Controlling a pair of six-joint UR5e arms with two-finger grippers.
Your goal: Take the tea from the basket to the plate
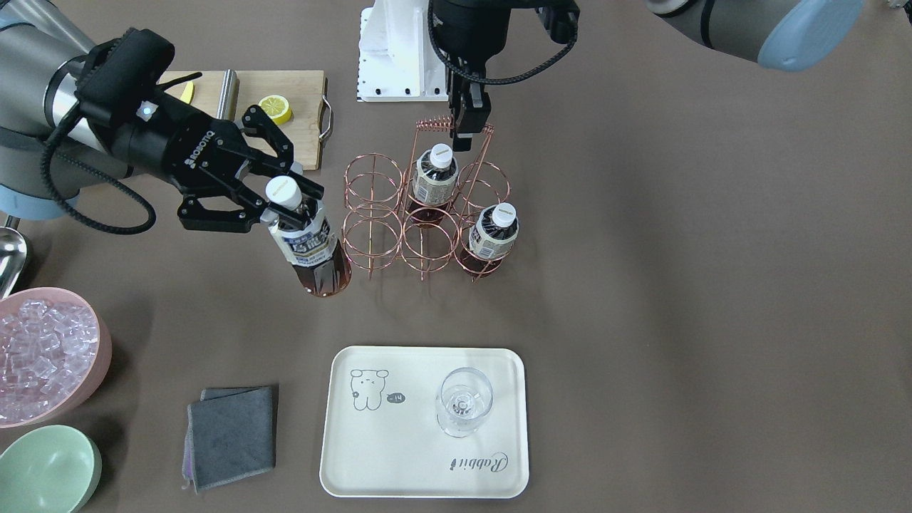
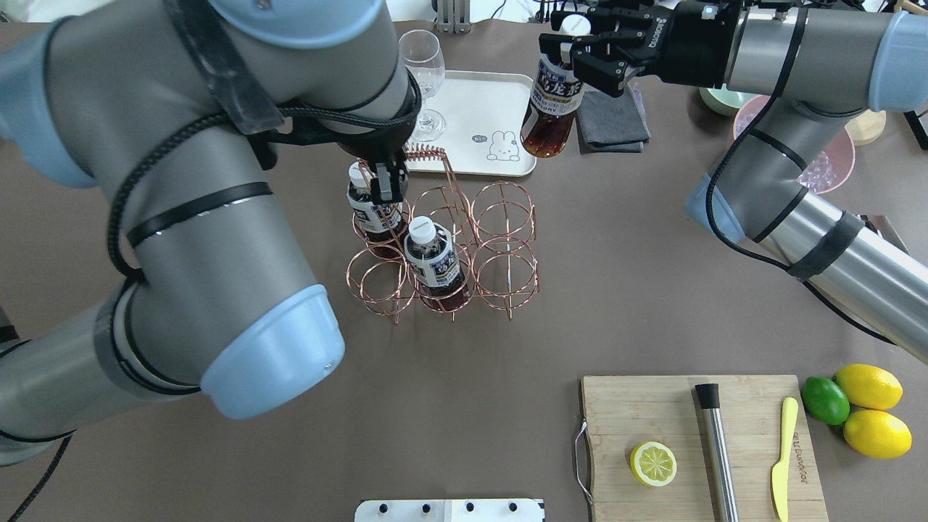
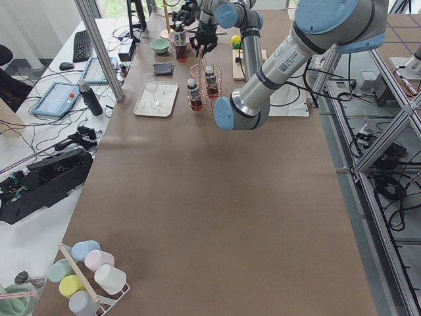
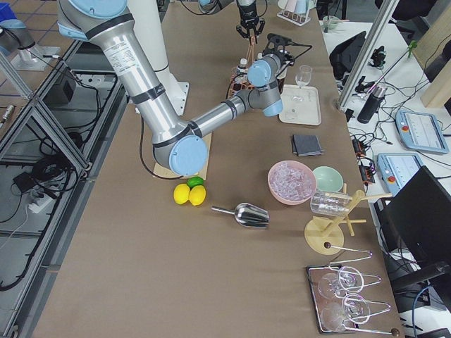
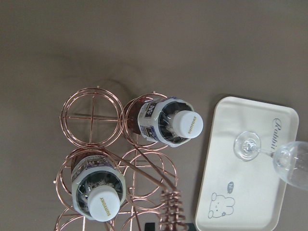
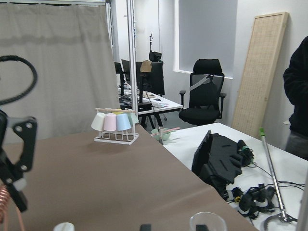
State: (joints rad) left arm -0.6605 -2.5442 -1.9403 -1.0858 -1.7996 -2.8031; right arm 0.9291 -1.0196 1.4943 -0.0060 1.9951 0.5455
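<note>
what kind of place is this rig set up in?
Probably a robotics lab in an office: left arm and right arm at a table, an office chair nearby, a keyboard and tablet beside it.

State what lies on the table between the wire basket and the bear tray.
Nothing: in the front-facing view the brown table between the wire basket and the tray is bare; the held tea bottle hangs off to one side.

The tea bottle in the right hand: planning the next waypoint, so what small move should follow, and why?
Probably carry the tea toward the plate, aiming for its bare bear side: the right hand holds it clear of the basket, and a glass occupies the other side.
</note>
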